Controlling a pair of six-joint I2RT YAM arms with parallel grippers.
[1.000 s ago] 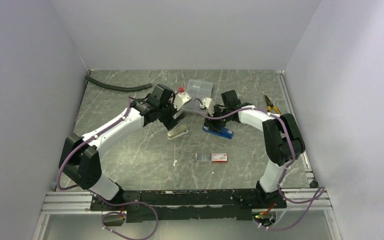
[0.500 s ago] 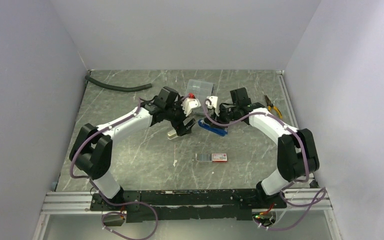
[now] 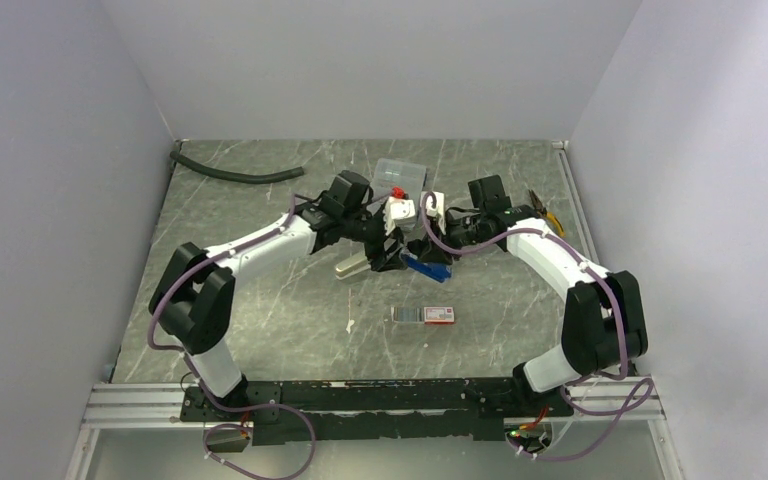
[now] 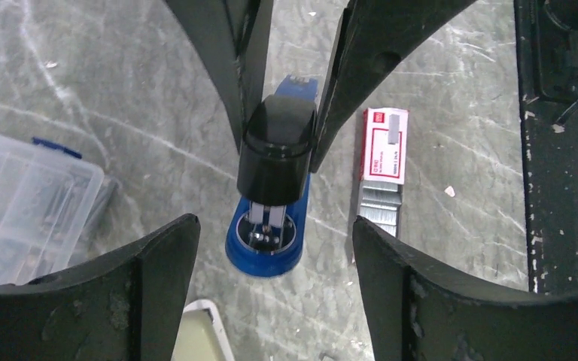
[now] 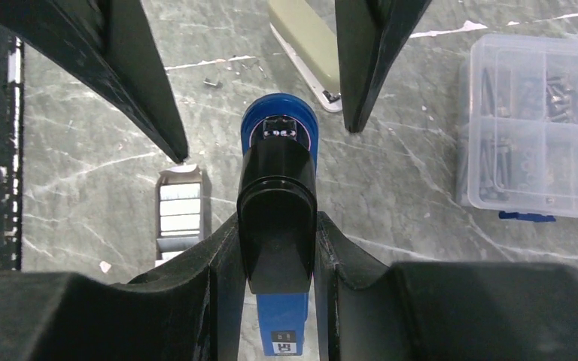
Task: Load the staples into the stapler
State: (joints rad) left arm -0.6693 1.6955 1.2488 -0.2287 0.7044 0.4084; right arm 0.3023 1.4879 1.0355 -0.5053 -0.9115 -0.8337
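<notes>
- My right hand (image 5: 277,226) is pinching the blue stapler (image 5: 278,180) by its black top, with one finger pressed against each side.
- My left hand (image 4: 275,229) is spread wide and grips nothing. Its fingers (image 4: 158,286) flank the stapler's rounded blue front end without touching it.
- From above, the two hands face each other nose to nose over the middle of the surface (image 3: 260,300), with the stapler between them.
- I cannot tell whether the stapler's base touches the surface.
- The staples (image 4: 381,204) lie in their dark grey tray (image 5: 181,174), slid partway out of the white box (image 4: 382,147) with the red end. They sit on the surface near the stapler, on the side towards the arm bases, apart from both hands.
- A beige stapler (image 5: 305,45) lies just beside the left hand.
- The clear compartment case (image 5: 534,128) sits farther back.
</notes>
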